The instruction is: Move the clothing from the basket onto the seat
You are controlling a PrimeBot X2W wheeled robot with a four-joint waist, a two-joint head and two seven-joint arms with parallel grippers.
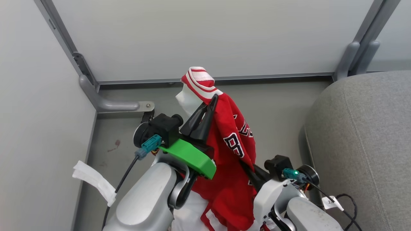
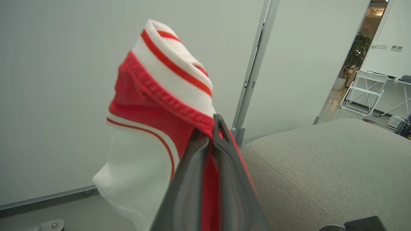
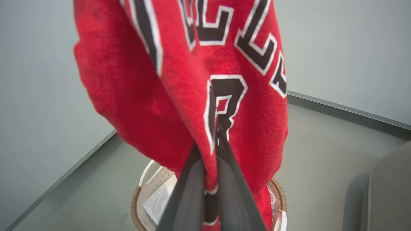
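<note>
Red soft jersey (image 1: 231, 134) hangs over the basket (image 3: 133, 205) near the seat (image 1: 369, 144), left gripper (image 2: 215, 123) clamped on its striped trim, right gripper (image 3: 218, 131) pinching its lettered middle; it seems light and limp, and the thicker trim is probably the safer hold.

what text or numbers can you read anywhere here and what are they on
"8": a dark digit edged in white on the red jersey. It is partly folded, so it could be another character.
"LL": dark letters above that digit in the right wrist view. The rest of the word is lost in the folds.
The print on the white tag, at the lower right of the head view, is too small to read.
</note>
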